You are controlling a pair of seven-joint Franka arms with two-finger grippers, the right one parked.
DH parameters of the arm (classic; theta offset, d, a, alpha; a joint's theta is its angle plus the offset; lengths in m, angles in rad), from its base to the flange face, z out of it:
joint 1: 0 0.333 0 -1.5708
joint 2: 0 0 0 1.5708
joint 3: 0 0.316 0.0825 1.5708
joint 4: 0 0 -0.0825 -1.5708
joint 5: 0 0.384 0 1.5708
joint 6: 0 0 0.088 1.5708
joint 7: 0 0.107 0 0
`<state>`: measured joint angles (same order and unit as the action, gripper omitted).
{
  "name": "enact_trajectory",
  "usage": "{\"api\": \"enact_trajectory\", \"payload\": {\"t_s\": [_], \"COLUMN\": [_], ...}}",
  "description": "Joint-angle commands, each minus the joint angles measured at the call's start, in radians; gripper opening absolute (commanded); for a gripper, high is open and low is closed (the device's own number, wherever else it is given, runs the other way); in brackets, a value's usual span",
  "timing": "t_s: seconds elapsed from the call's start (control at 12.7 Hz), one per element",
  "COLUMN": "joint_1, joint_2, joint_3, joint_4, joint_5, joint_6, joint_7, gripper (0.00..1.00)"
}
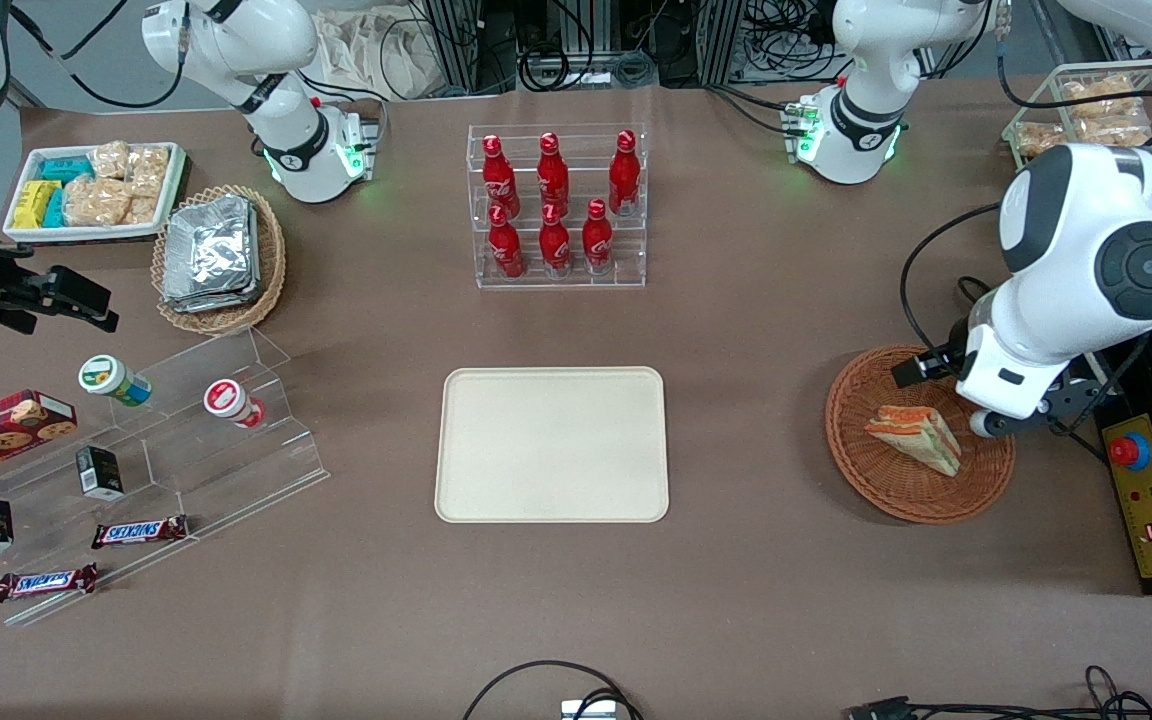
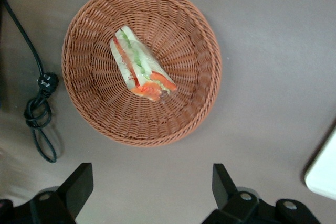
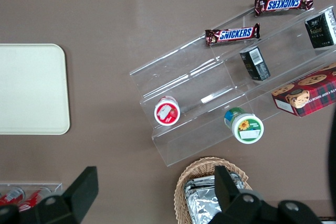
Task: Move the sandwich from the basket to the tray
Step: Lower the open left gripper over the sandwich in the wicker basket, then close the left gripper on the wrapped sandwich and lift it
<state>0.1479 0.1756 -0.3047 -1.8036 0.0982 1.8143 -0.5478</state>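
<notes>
Nothing is moved yet: the sandwich (image 1: 915,438) is lying in the basket (image 1: 861,465), at three o'clock from the bare tray (image 1: 552,445). The gripper (image 2: 152,190) is hovering above the basket, spread wide, gripping nothing; grasp, carry and placing are remaining.

Overall light: bright, even, from overhead; colours read true in all three views.
Shadows: soft and short; the round reddish-brown woven wicker basket (image 2: 142,64) casts a faint dark rim on the brown tabletop (image 1: 756,560).
Glare: white highlights on the clear acrylic stepped stand (image 3: 210,98) and the crumpled silver foil packets (image 1: 209,250).
Focus: the left arm's black two-finger gripper (image 2: 152,182) looks slightly soft above the basket; its fingers are spread.
Edges: mild bending near the front view's corners.
</notes>
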Motion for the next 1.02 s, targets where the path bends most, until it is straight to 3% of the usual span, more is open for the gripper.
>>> {"api": "enact_trajectory", "payload": {"t_s": [0.0, 0.39, 0.94], "joint_1": [0.050, 0.081, 0.096], "joint_2": [-0.048, 0.056, 0.127], "joint_3": [-0.002, -0.002, -0.001], "joint_4": [-0.127, -0.138, -0.152], "joint_5": [0.014, 0.011, 0.012], "joint_6": [0.106, 0.210, 0.330], "joint_7": [-0.125, -0.392, -0.552], "gripper": [1.00, 1.00, 1.00]}}
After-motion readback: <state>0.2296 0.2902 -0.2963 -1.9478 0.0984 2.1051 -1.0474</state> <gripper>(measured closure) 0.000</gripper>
